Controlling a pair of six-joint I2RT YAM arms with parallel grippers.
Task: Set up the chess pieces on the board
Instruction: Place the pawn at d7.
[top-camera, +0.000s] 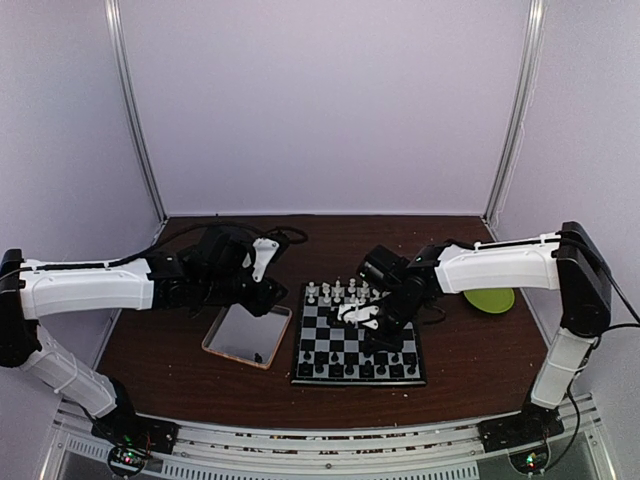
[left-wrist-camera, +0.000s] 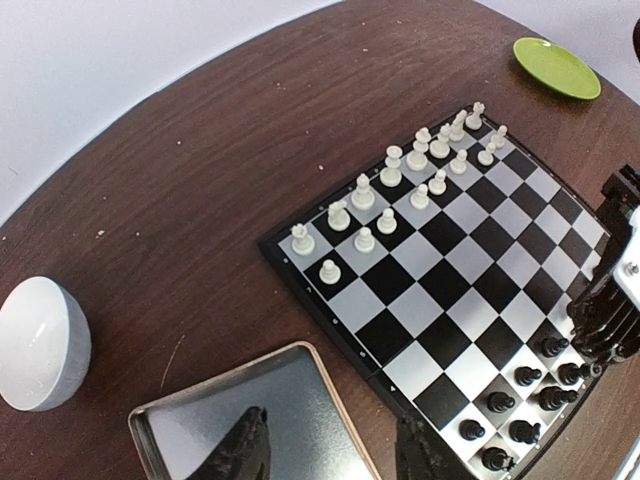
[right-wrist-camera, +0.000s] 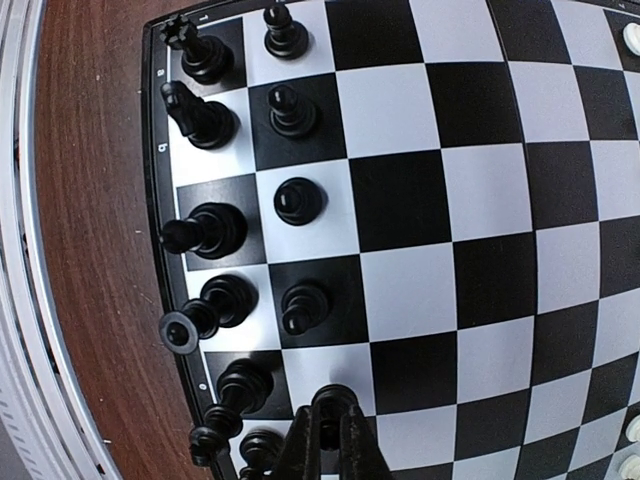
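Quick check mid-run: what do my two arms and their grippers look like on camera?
The left arm and right arm both have white shells on the long links, black joints and loose black cables. The left gripper and right gripper have matte black fingers, with a white part near each wrist.

Glossy board (right-wrist-camera: 490, 290), metal tray (left-wrist-camera: 290, 385), wooden table (left-wrist-camera: 200, 180)

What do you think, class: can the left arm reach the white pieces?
Probably yes: its open tool hovers over the tray beside the board, nothing between it and the white pieces.
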